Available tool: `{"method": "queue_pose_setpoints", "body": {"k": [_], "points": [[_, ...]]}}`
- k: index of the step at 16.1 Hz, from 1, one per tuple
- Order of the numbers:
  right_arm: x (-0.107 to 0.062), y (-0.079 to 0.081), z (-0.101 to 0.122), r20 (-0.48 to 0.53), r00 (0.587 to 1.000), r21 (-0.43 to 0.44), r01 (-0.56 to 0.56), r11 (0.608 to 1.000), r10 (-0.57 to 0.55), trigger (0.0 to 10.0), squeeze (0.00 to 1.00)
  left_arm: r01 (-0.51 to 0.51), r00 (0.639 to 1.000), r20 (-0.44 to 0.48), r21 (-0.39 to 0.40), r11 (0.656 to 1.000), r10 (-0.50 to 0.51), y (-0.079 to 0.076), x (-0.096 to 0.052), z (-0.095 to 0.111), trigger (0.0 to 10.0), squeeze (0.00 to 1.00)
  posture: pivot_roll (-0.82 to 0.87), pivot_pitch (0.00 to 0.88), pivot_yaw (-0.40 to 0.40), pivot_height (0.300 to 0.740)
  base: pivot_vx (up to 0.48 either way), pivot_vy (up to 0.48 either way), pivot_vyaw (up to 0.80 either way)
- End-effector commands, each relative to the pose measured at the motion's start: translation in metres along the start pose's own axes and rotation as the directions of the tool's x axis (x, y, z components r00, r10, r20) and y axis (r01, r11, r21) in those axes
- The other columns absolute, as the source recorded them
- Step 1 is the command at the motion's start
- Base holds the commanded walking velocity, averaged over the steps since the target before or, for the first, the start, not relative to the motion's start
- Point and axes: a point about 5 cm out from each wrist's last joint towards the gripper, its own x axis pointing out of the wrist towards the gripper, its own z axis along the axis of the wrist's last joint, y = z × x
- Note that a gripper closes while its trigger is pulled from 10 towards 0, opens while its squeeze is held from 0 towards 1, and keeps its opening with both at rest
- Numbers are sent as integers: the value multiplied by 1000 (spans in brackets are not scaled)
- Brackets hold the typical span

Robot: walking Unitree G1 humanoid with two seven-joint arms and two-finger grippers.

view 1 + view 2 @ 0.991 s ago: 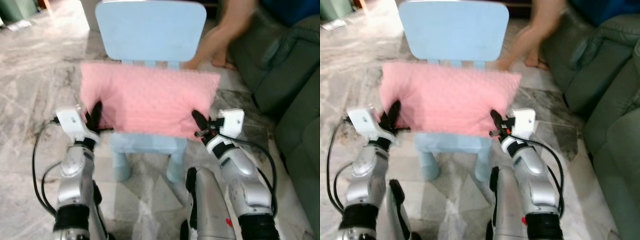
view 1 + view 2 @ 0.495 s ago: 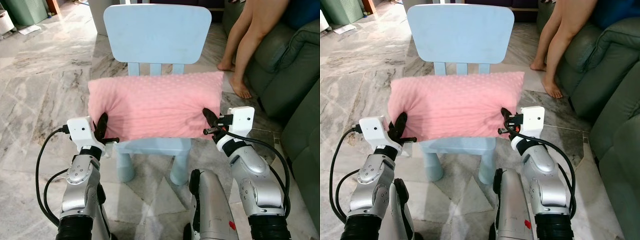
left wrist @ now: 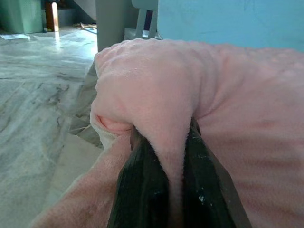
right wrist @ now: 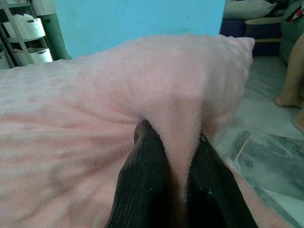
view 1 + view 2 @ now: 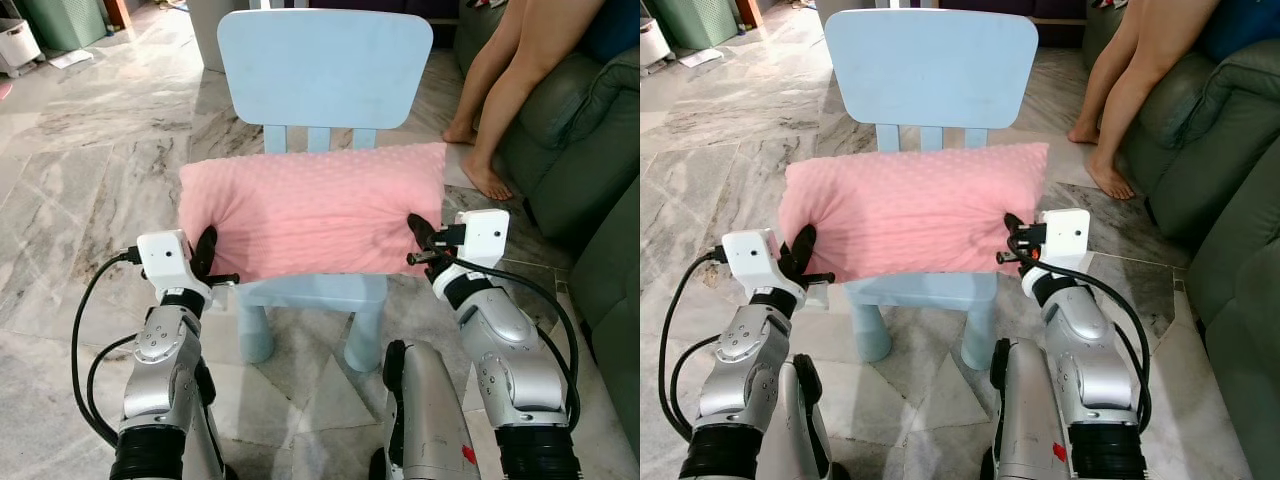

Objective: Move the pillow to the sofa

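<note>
A grey marble floor [image 5: 80, 150] with one light blue child's chair [image 5: 325, 60] and a green sofa [image 5: 590, 150] at right, where a person's two bare legs [image 5: 500, 90] rest. One pink pillow [image 5: 315, 205] is held up in front of the chair; the left gripper [image 5: 205, 255] and right gripper [image 5: 418, 235] each pinch a fold of its near corners

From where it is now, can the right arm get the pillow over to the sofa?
Probably not from this spot. The right gripper is shut on the pillow, as is the left gripper, and the pillow hangs in the air between them, but the sofa stands off to the robot's right, likely beyond arm's reach.
</note>
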Motion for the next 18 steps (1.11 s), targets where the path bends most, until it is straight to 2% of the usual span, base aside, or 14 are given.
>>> {"method": "queue_pose_setpoints", "body": {"k": [1,4,11,18], "points": [[0,-9,16,60,997,-8,50,999,-49,10000,0,-39,999,15,11,999,39,9,-1,6,10000,0,-116,0,3,403,0,0,0],[1,-9,16,64,997,0,50,999,-50,10000,0,-33,999,7,8,999,33,7,-1,4,10000,0,-117,0,4,424,0,0,0],[2,-9,18,66,997,8,46,999,-46,10000,0,-22,1000,2,5,1000,22,4,0,3,10000,0,-118,0,1,519,0,0,0],[2,-7,17,63,997,19,46,999,-47,10000,0,-22,1000,-7,7,1000,22,4,-1,2,10000,0,-120,0,4,589,0,0,0]]}}
